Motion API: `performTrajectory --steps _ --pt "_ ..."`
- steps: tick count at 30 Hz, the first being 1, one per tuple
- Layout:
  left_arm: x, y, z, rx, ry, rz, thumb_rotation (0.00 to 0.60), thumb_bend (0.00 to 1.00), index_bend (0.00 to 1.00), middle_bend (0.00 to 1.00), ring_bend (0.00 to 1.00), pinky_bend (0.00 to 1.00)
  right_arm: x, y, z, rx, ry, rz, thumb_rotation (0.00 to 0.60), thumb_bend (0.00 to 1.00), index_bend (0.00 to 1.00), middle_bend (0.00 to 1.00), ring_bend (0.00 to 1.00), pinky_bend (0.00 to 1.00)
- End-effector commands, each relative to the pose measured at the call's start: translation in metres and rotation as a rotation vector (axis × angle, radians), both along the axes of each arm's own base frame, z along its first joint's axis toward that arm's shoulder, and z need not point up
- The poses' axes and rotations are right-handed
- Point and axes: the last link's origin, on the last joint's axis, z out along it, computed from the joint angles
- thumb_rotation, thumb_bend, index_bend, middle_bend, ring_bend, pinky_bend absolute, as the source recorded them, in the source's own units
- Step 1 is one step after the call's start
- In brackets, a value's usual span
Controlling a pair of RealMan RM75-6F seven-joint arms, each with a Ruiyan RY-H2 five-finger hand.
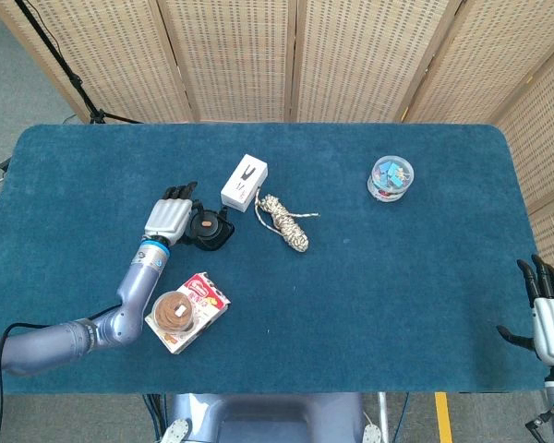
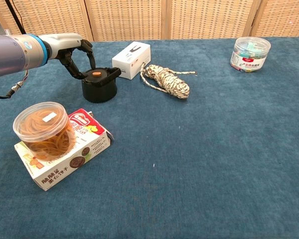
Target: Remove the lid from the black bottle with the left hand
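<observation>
Here the left arm runs in from the counter's [image 1: 369, 305] lower left edge and reaches up toward one o'clock, with the left hand [image 1: 170, 220] set against the nine o'clock side of the black bottle [image 2: 98, 85]. In the chest view its dark fingers [image 2: 75, 56] curl down over the rim beside the lid [image 2: 96, 74]; whether they truly grasp the lid or only touch it is hard to tell. The lid sits on the bottle, its orange button up.

At six o'clock from the bottle, a clear tub of rubber bands [image 2: 42, 126] stands on a snack box [image 2: 74, 152]. At one o'clock from the bottle lies a white box [image 2: 131, 59], and just beside that, at its four o'clock, a coil of cord [image 2: 168, 81]. Well apart, toward the far right, stands a clear jar of clips [image 2: 249, 54].

The right hand [image 1: 551, 315] hangs off the counter's right edge, fingers spread and holding nothing.
</observation>
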Motion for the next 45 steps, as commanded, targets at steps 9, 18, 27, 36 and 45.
performTrajectory --steps 9,18,27,36,45 --pt "0.001 0.001 -0.010 0.005 -0.003 0.004 0.600 0.40 0.46 0.00 0.00 0.00 -0.002 -0.001 0.003 -0.006 -0.006 -0.006 0.600 0.00 0.00 0.00 0.00 0.00" --pt "0.004 0.001 -0.015 0.023 -0.007 -0.003 0.600 0.40 0.57 0.00 0.00 0.00 -0.002 -0.001 0.003 -0.004 -0.007 -0.007 0.600 0.00 0.00 0.00 0.00 0.00" --pt "0.006 0.002 -0.011 0.040 -0.020 -0.008 0.600 0.40 0.59 0.00 0.00 0.00 -0.002 0.000 0.003 -0.006 -0.007 -0.006 0.600 0.00 0.00 0.00 0.00 0.00" --pt "0.011 0.000 0.016 0.085 -0.059 -0.031 0.600 0.40 0.60 0.00 0.00 0.00 0.000 0.002 0.003 -0.006 -0.009 0.003 0.600 0.00 0.00 0.00 0.00 0.00" --pt "-0.030 -0.009 0.034 0.112 -0.040 0.018 0.600 0.40 0.60 0.00 0.00 0.00 0.003 0.004 0.001 0.004 -0.005 0.013 0.600 0.00 0.00 0.00 0.00 0.00"
